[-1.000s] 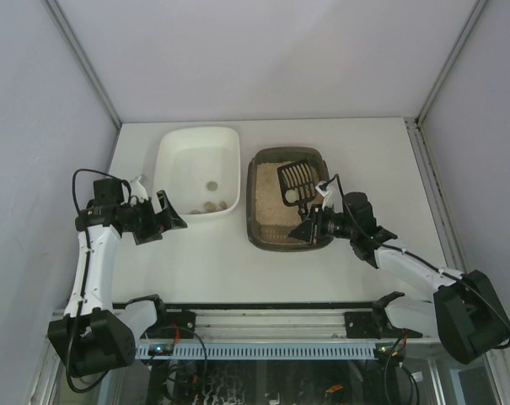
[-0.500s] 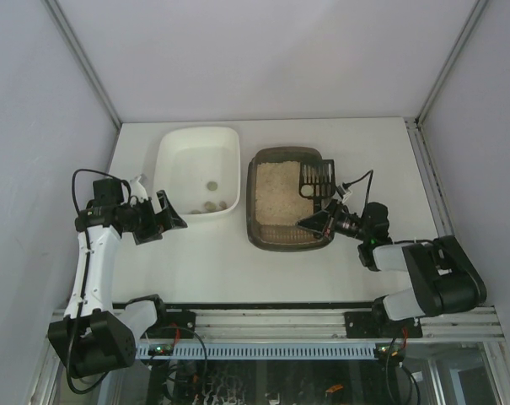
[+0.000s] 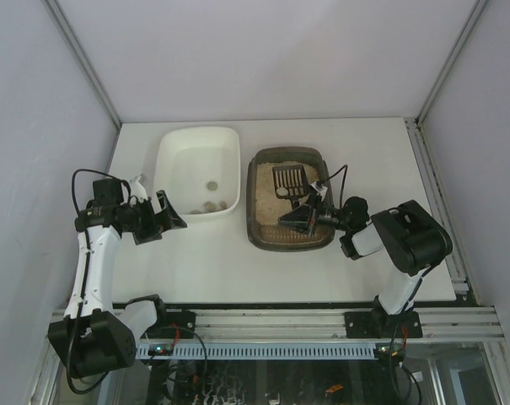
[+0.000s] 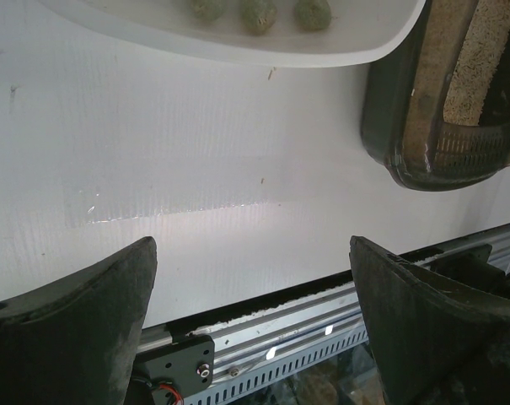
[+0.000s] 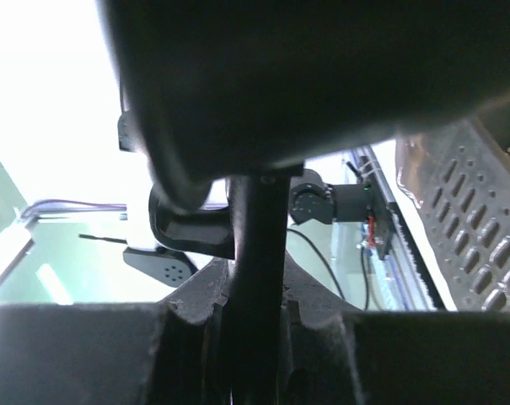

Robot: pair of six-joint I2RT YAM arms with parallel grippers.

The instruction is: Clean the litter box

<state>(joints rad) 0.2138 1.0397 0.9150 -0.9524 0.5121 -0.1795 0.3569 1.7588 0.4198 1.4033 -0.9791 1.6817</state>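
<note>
The litter box (image 3: 253, 211) is a dark tray with beige litter, right of centre on the table. A black slotted scoop (image 3: 288, 180) lies over the litter near the far end. My right gripper (image 3: 308, 217) is shut on its handle above the box's near right part. The right wrist view shows the dark handle (image 5: 256, 253) clamped between the jaws of the right gripper (image 5: 256, 337). My left gripper (image 3: 165, 216) stands open and holds nothing, over bare table near the white tray's near left corner. In its wrist view the left gripper (image 4: 255, 321) faces the table's front edge.
A white tray (image 3: 172, 143) left of the litter box holds four small clumps (image 3: 210, 204). The left wrist view catches its near rim (image 4: 238, 46) and a corner of the litter box (image 4: 398, 135). A metal rail (image 3: 263, 316) runs along the table's front edge.
The scoop swung from the litter to the box's right rim and back over the litter. The right arm folded in closer to the box. The left arm has not moved.
</note>
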